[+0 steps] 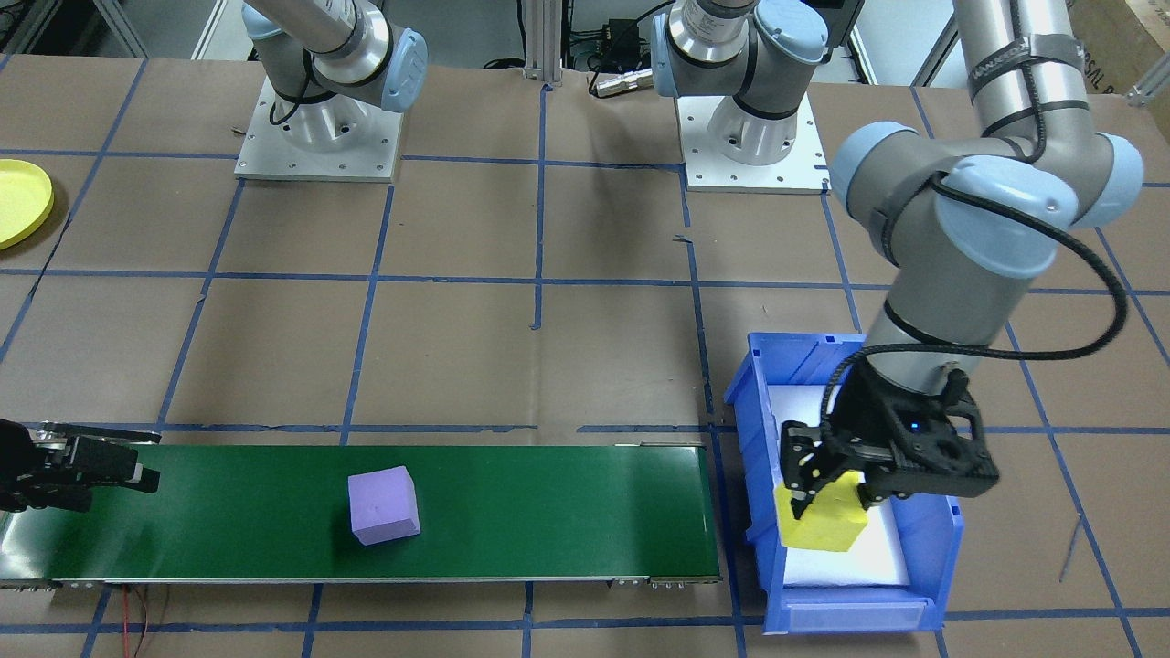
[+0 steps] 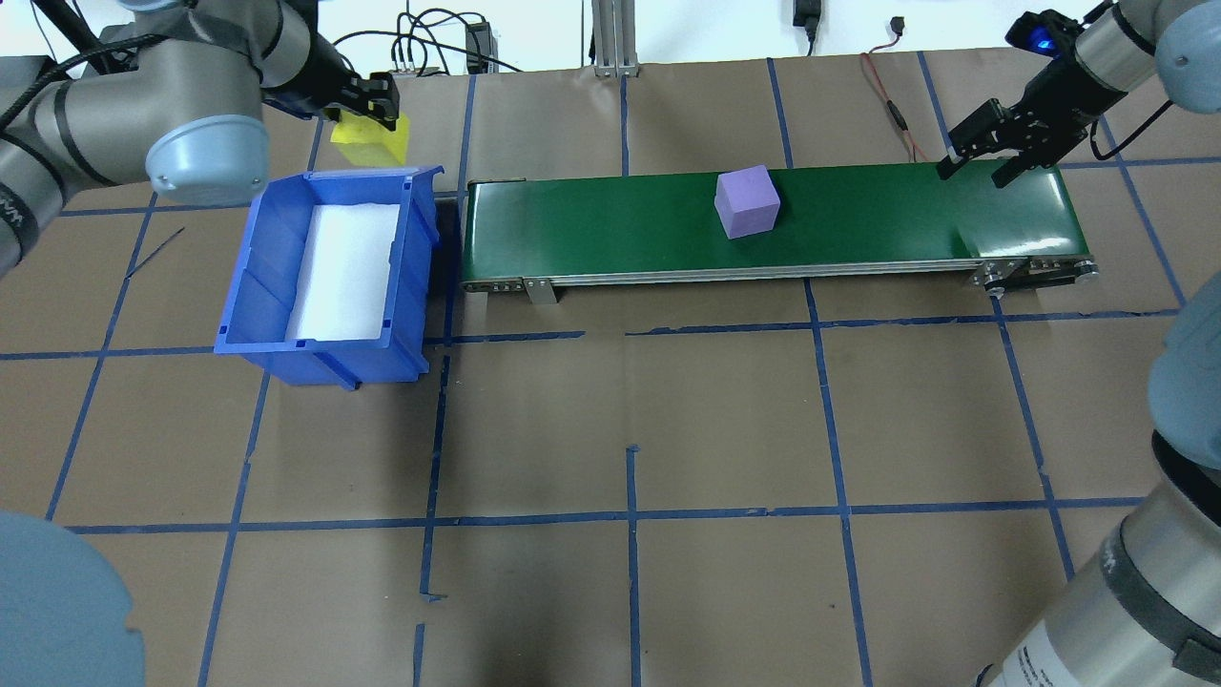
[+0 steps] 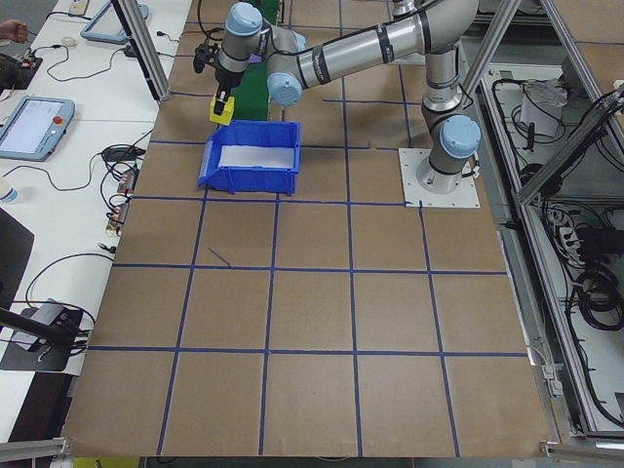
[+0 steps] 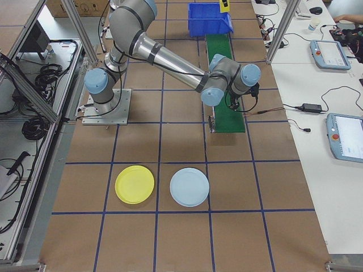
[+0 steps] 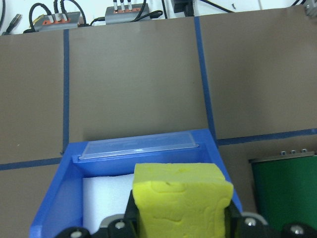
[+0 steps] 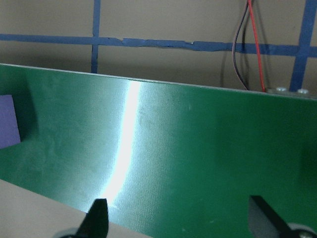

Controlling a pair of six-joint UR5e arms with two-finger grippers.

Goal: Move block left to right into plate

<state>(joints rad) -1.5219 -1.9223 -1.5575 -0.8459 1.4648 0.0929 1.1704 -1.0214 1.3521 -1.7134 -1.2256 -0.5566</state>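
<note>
My left gripper point(image 1: 832, 501) is shut on a yellow block point(image 1: 823, 528), holding it above the far end of the blue bin point(image 1: 850, 605). The left wrist view shows the yellow block point(image 5: 182, 198) squeezed between the jaws over the bin. A purple block point(image 2: 747, 201) sits on the green conveyor belt point(image 2: 610, 219), near its middle. My right gripper point(image 2: 973, 175) hovers open over the belt's right end, a good way from the purple block, whose edge point(image 6: 9, 129) shows in the right wrist view. The yellow plate point(image 4: 134, 184) lies on the table far to the right, also seen as plate point(image 1: 18, 201).
A light blue plate point(image 4: 189, 187) lies beside the yellow one. The blue bin point(image 2: 258, 258) holds a white foam pad and stands at the belt's left end. Red and black wires point(image 2: 887, 105) run behind the belt. Brown paper with blue tape lines covers the table.
</note>
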